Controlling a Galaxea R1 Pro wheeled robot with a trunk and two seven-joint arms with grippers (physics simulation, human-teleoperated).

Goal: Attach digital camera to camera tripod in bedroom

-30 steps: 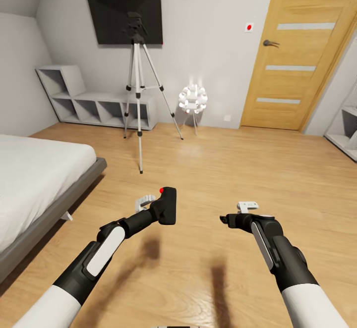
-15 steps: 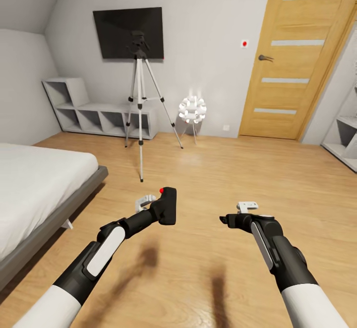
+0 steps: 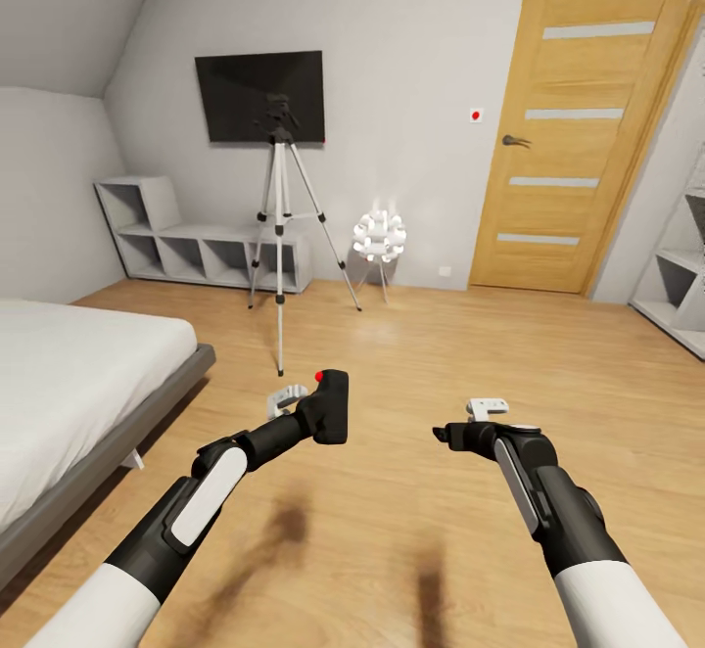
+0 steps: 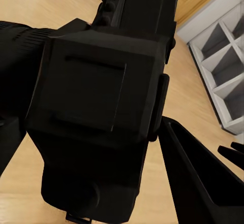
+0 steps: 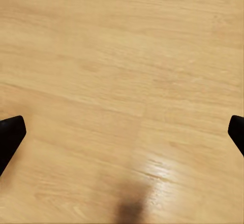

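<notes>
Bed [image 3: 78, 364] lying at 9 o'clock. Left pincer [image 3: 318, 411] pinching the digital camera [image 3: 331, 405] over the wooden floor [image 3: 411, 550], red button up. Camera tripod [image 3: 282, 227] standing at 12 o'clock beneath the wall TV [image 3: 259, 96], well apart. Right pincer [image 3: 443, 435] hanging spread at 3 o'clock, holding nothing.

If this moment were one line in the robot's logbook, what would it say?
left tool: holding digital camera | right tool: open, empty | camera tripod: ahead, beyond reach
</notes>
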